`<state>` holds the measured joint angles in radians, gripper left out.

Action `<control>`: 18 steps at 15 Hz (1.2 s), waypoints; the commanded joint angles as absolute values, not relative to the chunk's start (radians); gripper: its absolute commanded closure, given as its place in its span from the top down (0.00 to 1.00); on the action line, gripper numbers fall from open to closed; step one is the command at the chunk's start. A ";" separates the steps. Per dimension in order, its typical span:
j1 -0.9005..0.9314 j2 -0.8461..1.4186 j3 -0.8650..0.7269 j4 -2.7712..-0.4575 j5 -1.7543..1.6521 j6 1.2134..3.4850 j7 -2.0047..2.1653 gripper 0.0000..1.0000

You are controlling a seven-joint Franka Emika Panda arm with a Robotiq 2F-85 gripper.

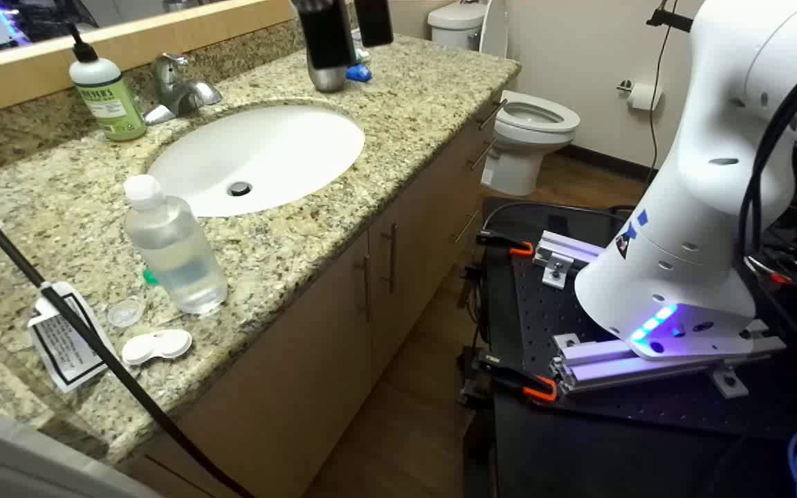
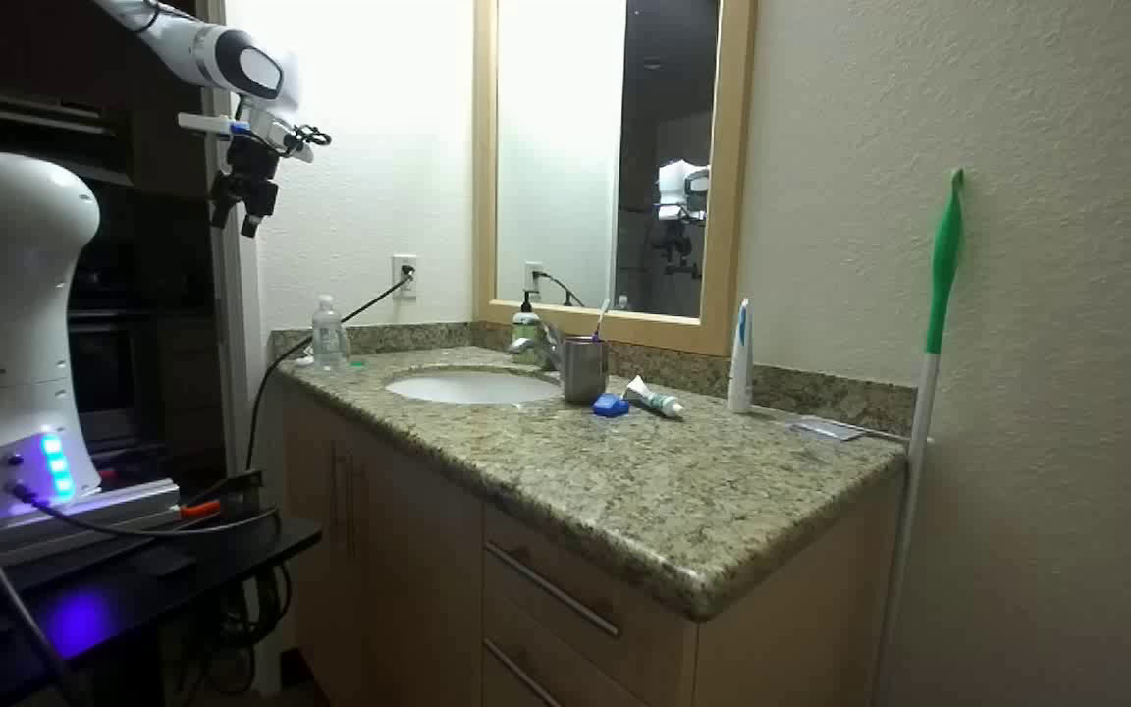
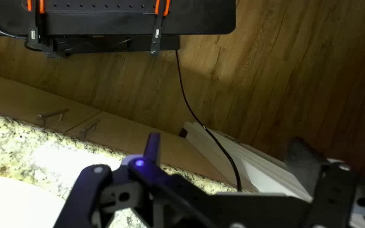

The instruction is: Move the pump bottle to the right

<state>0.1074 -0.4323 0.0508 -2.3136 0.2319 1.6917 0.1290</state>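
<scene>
We find the pump bottle at the upper left of the frame in an exterior view, upright on the speckled tabletop, up and left of the sink, with the faucet just to its right. Our claw shows at the top centre of that frame, its two fingers apart and nothing between them, so across the picture the bottle lies left of the claw and lower. In an exterior view the claw hangs at the upper left, tips downward, while the pump bottle stands near the centre, lower and well to the right, partly behind the faucet. Across that frame the clear water bottle stands between them. The wrist view does not show the pump bottle; with the sink at its lower left, we judge it lies beyond the bottom edge. Its long axis is vertical, much in line with the hanging fingers, so we expect to travel over the tabletop before coming down around it. The faucet looks the likelier snag, since a move right takes the bottle toward it.
</scene>
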 commanded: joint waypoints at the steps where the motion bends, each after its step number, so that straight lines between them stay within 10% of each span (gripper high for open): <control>1: 0.091 -0.432 0.064 -2.312 0.237 1.688 0.124 1.00; 18: -0.259 -0.474 -0.132 -2.640 0.123 1.797 0.316 1.00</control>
